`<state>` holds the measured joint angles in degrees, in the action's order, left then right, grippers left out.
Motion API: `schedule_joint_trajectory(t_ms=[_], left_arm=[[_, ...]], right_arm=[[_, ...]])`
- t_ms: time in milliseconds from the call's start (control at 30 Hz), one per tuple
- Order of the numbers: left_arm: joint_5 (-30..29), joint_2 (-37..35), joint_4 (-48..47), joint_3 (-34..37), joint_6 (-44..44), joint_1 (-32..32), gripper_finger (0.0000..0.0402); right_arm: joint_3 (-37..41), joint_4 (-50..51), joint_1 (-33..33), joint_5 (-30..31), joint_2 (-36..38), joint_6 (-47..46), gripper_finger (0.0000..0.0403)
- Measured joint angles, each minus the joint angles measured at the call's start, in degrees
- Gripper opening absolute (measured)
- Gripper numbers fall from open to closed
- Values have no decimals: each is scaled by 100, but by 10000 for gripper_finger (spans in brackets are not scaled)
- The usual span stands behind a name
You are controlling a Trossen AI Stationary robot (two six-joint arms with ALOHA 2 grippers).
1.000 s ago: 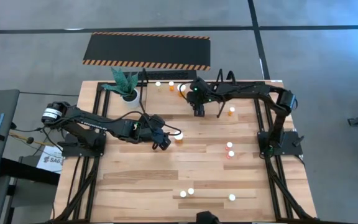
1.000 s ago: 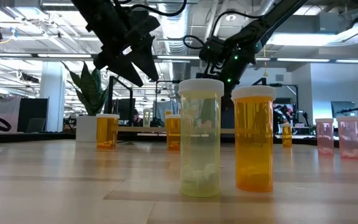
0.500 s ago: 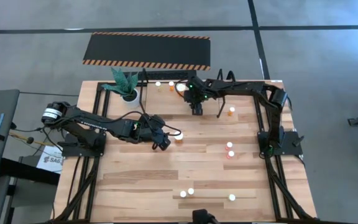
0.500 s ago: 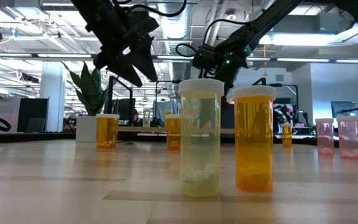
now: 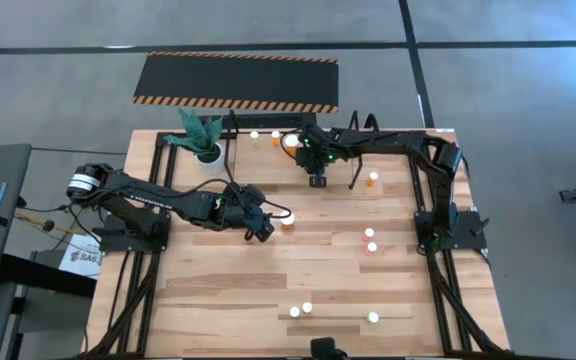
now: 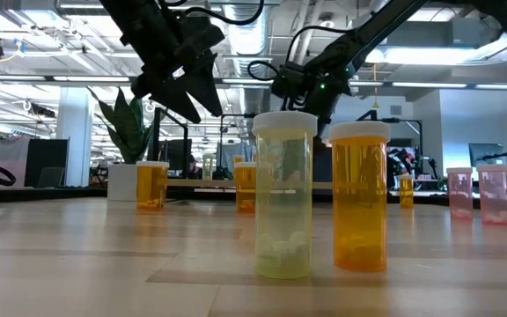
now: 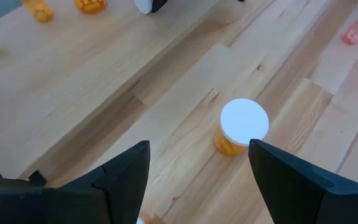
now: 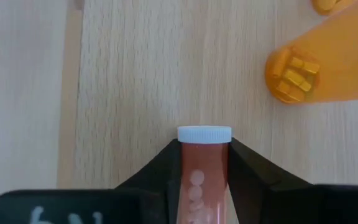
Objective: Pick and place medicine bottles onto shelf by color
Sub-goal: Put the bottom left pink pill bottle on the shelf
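My right gripper (image 5: 317, 180) stands over the table's far middle and is shut on a red-pink medicine bottle (image 8: 204, 180) with a white cap. My left gripper (image 5: 260, 228) hangs open above the table's centre. An orange bottle (image 7: 241, 127) stands upright on the wood just beyond its fingertips, outside the gap. The shelf (image 5: 268, 128) runs along the far edge, with white-capped bottles (image 5: 254, 135) by it. A yellow bottle (image 6: 282, 194) and an orange bottle (image 6: 359, 198) stand near the front edge. Two pink bottles (image 5: 370, 240) stand at the right. My right gripper pinches the red-pink bottle's body (image 8: 191, 163) just behind the white cap (image 8: 204, 134), one finger (image 8: 169, 162) on each side. The bottle lies along the fingers, its cap past their tips. The fingers slant steeply down. Whether the bottle rests on the wood I cannot tell.
A potted plant (image 5: 200, 135) stands at the far left. An orange bottle (image 8: 319, 68) stands upright close to the right gripper. A small orange bottle (image 5: 372, 178) stands to its right. A lone bottle (image 5: 373, 318) stands at the near right. Black frame rails run along both sides.
My right arm has leaned a little farther out over the table. Its gripper has tipped more steeply downward and shifted slightly toward the table's left.
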<state>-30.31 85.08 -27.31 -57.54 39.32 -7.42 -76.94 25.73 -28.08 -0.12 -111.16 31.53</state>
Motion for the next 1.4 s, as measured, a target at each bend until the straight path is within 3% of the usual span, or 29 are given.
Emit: schedule_joint_trajectory(t_ms=[400,600,800,900,1100,1233,1400], left_arm=[[-56,0,-42,0,148,0,258],[-96,0,-144,-2,285,-3,258],[-335,-2,-372,-2,516,-79,258],[-456,-2,-375,-2,532,-98,258],[-660,-2,-376,-4,541,-96,258],[-667,-2,-376,-4,618,-96,258],[-902,-2,-404,-4,623,-96,258]], right_arm=[[13,370,128,-101,869,-505,133],[241,372,146,-1115,1499,-905,128],[1159,245,227,-2341,2319,-1614,130],[1834,-796,444,-2404,2731,-2022,132],[2974,-4324,906,-2310,2928,-2866,130],[3469,-6161,1299,-1152,2726,-2998,130],[3663,-7550,1650,344,2037,-3165,130]])
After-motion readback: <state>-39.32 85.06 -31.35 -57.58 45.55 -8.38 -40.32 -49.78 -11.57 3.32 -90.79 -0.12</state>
